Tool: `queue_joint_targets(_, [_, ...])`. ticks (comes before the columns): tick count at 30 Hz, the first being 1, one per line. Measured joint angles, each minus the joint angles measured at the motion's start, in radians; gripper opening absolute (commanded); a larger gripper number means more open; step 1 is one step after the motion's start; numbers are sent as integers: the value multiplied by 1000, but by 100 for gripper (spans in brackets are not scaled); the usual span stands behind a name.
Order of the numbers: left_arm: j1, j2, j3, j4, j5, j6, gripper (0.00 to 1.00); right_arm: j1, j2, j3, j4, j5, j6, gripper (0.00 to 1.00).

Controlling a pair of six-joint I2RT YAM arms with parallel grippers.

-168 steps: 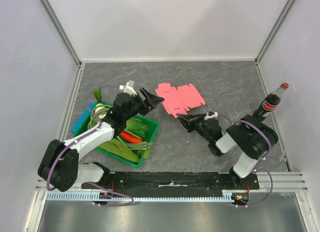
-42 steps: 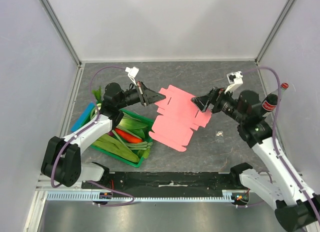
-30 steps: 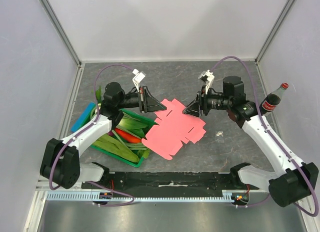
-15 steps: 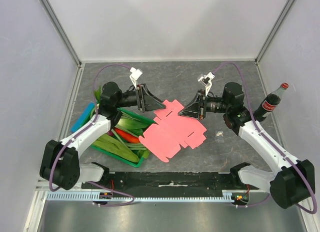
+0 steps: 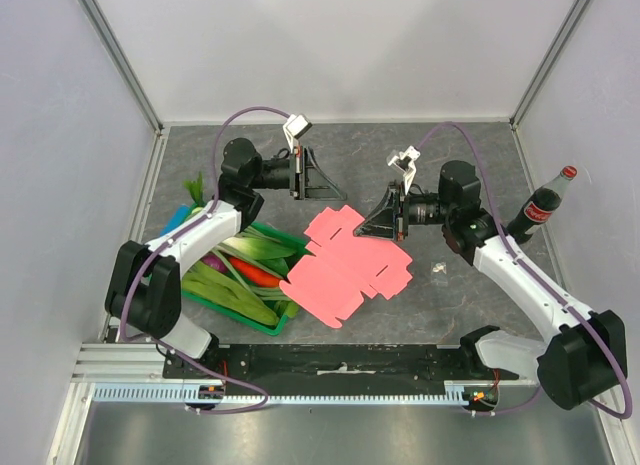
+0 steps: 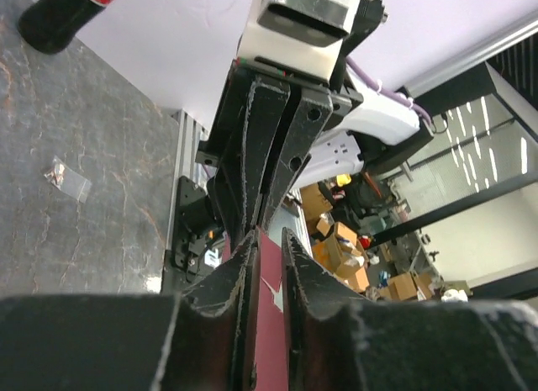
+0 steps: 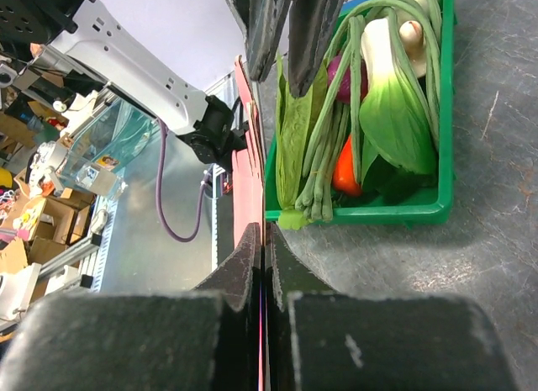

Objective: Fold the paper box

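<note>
The paper box [image 5: 345,270] is a flat pink cut-out with flaps, held up off the table and sloping down toward the front. My right gripper [image 5: 365,228] is shut on its far right edge. In the right wrist view the fingers [image 7: 263,227] pinch the card [image 7: 248,181] edge-on. My left gripper [image 5: 342,194] is just behind the card's far edge, facing the right one. In the left wrist view its jaws [image 6: 269,231] stand a little apart, with pink card [image 6: 271,324] showing in the gap against one finger. Whether it touches the card I cannot tell.
A green crate [image 5: 240,320] of vegetables sits at the left under the left arm, also in the right wrist view [image 7: 378,210]. A cola bottle [image 5: 540,207] stands at the right wall. A small clear bag [image 5: 438,269] lies on the grey table.
The left gripper came off the card's left edge, opened wide, moved back and to the right, and narrowed again. The right gripper stayed shut on the card, which swung slightly.
</note>
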Motion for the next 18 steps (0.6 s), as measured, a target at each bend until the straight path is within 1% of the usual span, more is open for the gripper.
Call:
queue_joint_targets(2, [-5,0,2,0,27,10,12,4,0,2,-2,-3,-3,0])
queue_joint_targets(5, [-4,0,2,-1,53,21,10,10,0,2,-6,-7,-10,0])
queue_joint_targets(10, [-6,2,3,-24,84,49,10,18,0,7,-7,-9,-12,0])
queue_joint_targets(15, [-17,2,15,-105,104,120,9,21,1,23,-6,-9,-14,0])
queue_joint_targets(18, [-25,2,22,-137,116,155,12,24,8,31,-5,-9,-14,0])
